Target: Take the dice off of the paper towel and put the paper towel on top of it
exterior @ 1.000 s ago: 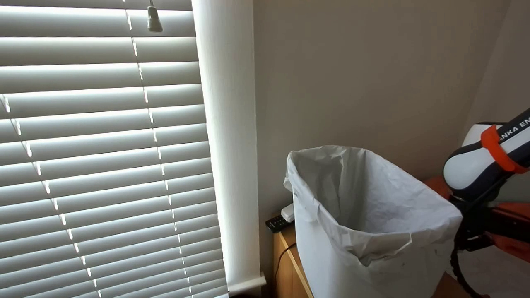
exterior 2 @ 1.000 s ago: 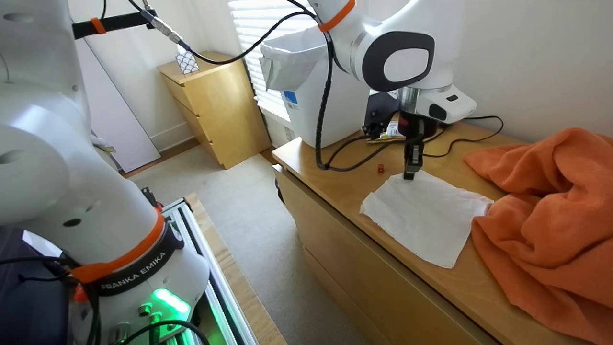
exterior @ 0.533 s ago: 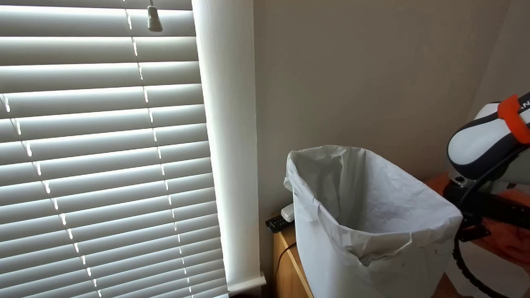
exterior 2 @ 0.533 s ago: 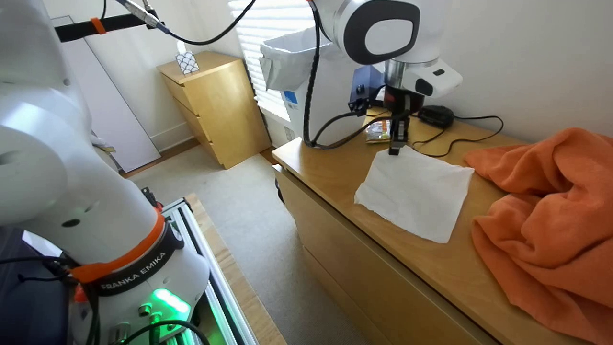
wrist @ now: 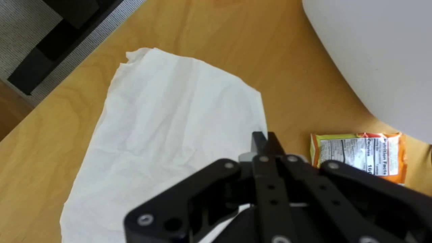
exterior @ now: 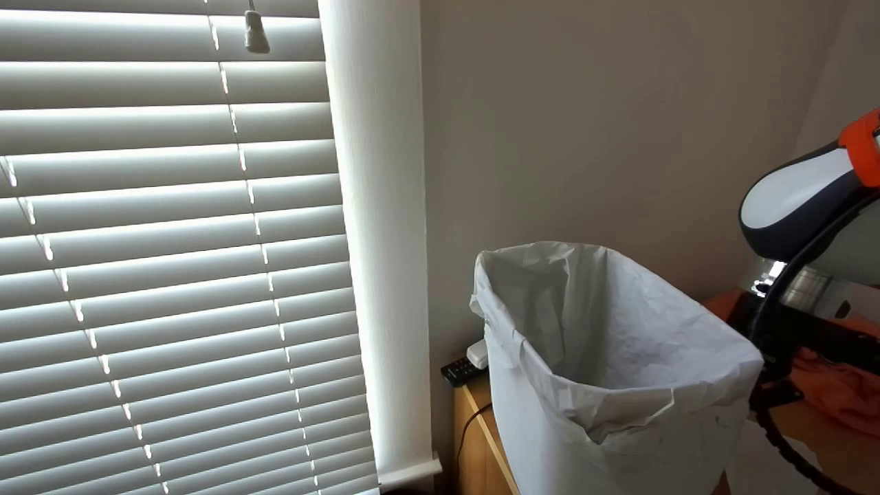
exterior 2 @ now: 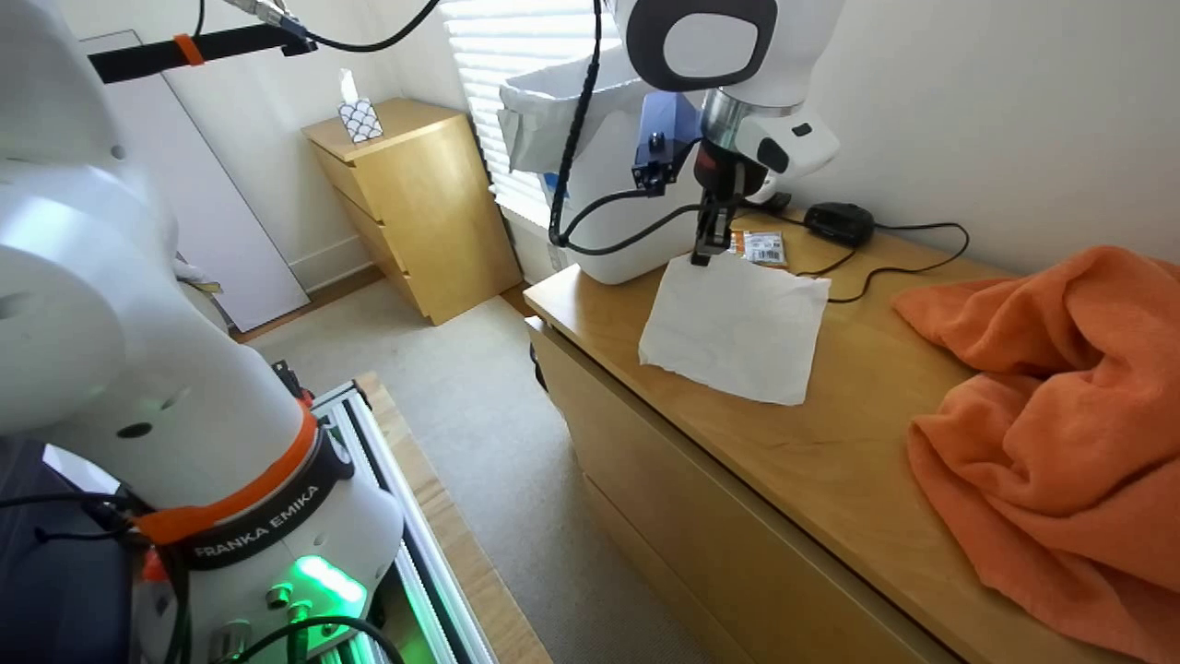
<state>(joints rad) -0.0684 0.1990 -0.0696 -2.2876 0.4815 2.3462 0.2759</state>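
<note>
The white paper towel (exterior 2: 735, 327) is spread flat over the wooden dresser top in an exterior view, with its far edge at the fingertips. In the wrist view the paper towel (wrist: 168, 128) has its right edge pinched between the black fingers. My gripper (wrist: 265, 136) is shut on that edge, pointing down, and it also shows in an exterior view (exterior 2: 702, 258). Part of the paper towel (exterior: 763, 460) shows behind the bin in an exterior view. The dice does not show in any view now; the paper towel lies over the spot where it was earlier.
A white lined bin (exterior 2: 636, 217) stands close behind the gripper. A snack packet (exterior 2: 761, 247) lies just beyond the fingers, with a black adapter (exterior 2: 839, 223) and cable to its right. An orange cloth (exterior 2: 1060, 415) is heaped on the right. The dresser's front edge (exterior 2: 701, 461) is near.
My gripper has moved toward the bin, dragging the paper towel along with it. The small red dice, visible on the dresser one second ago, is now hidden. The snack packet is more exposed.
</note>
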